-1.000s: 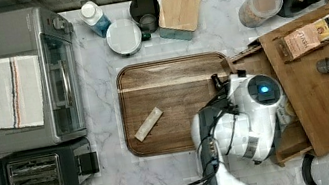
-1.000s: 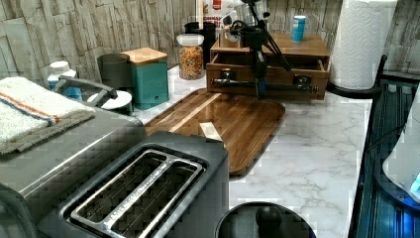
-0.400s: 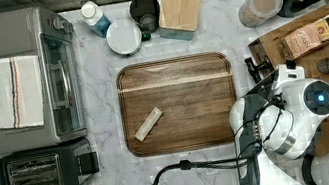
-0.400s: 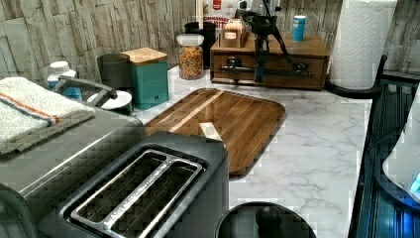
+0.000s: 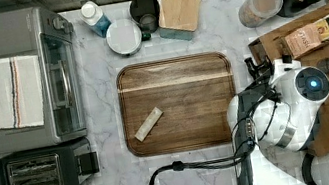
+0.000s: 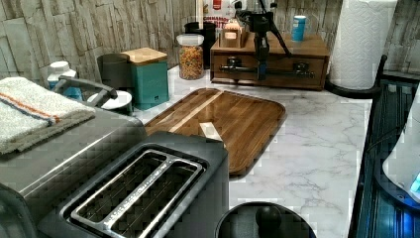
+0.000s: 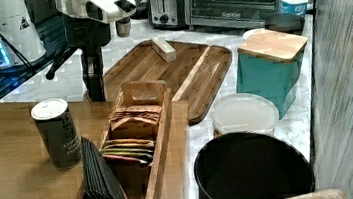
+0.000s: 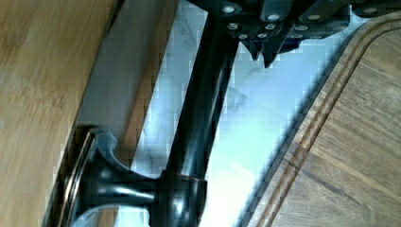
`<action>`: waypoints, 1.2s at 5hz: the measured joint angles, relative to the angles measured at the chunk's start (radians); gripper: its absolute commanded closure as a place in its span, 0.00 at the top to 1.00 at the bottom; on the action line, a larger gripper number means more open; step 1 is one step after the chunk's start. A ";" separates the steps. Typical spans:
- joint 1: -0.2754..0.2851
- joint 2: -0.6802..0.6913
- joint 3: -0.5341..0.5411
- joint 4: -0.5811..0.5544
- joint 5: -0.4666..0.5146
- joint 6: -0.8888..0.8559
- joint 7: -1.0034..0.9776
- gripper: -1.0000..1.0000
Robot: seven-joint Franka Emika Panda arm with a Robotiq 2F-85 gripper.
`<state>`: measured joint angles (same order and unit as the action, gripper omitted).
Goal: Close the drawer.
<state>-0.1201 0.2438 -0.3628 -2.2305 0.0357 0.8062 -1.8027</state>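
In the left view we see the drawer (image 6: 270,68) pushed flush into the cabinet (image 6: 307,47) at the far end of the table (image 6: 317,144), its front carrying a dark bar handle (image 6: 267,72). The gripper (image 6: 261,74) hangs right at that handle's middle; we cannot tell whether its fingers are apart or together. The tray (image 5: 178,104) lies near the cabinet, holding a small block (image 5: 148,124).
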 measured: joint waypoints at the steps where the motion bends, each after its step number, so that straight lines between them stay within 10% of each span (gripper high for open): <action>1: 0.001 0.003 0.000 0.006 0.000 -0.008 0.011 0.00; 6: 0.003 0.006 -0.001 0.012 -0.002 -0.013 0.011 0.00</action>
<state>-0.1171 0.2500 -0.3643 -2.2188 0.0337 0.7930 -1.7920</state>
